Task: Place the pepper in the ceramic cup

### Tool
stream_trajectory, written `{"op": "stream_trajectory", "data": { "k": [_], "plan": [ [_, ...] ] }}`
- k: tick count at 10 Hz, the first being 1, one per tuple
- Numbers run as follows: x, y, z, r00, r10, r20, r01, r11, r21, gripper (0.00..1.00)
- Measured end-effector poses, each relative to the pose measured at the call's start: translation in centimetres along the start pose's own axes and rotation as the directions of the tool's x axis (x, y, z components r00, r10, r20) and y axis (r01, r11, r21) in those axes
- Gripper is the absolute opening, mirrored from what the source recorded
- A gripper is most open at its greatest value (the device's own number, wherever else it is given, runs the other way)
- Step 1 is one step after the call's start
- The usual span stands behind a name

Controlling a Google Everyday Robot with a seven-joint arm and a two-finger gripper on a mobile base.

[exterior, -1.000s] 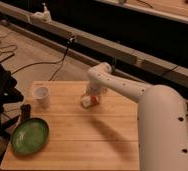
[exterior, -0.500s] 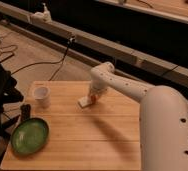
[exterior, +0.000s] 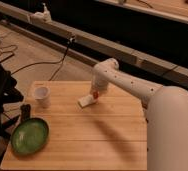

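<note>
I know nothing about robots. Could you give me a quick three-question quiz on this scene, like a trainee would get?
1. True or false: the ceramic cup stands upright, apart from the pepper.
2. What stands between the ceramic cup and the green bowl?
3. The tool hangs right at the pepper. Which lies nearest it? A green bowl; B white block; C ceramic cup.
Key: 1 true; 2 the dark cylinder; 3 B.
</note>
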Motion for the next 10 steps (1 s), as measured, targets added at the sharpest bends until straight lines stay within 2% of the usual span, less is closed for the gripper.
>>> {"op": "stream_trajectory", "data": {
  "k": [3,5,6,7,8,9,10],
  "plan": [
    [-0.2,5.0,-4.4,0.992,-0.098,0.078,0.104,0.992,-0.073,0.0],
    [1.0,10.1,-7.1,0.973,-0.194,0.126,0.21,0.969,-0.132,0.0],
    [1.9,12.9,-8.4,0.961,-0.236,0.146,0.26,0.95,-0.174,0.0],
    [2.8,16.2,-9.6,0.948,-0.274,0.163,0.306,0.924,-0.231,0.0],
    [4.6,20.6,-10.9,0.928,-0.331,0.174,0.37,0.877,-0.306,0.0],
    [5.7,23.0,-11.6,0.915,-0.361,0.18,0.402,0.848,-0.344,0.0],
    [6.1,23.9,-11.9,0.91,-0.373,0.182,0.414,0.836,-0.36,0.0]
  ]
}}
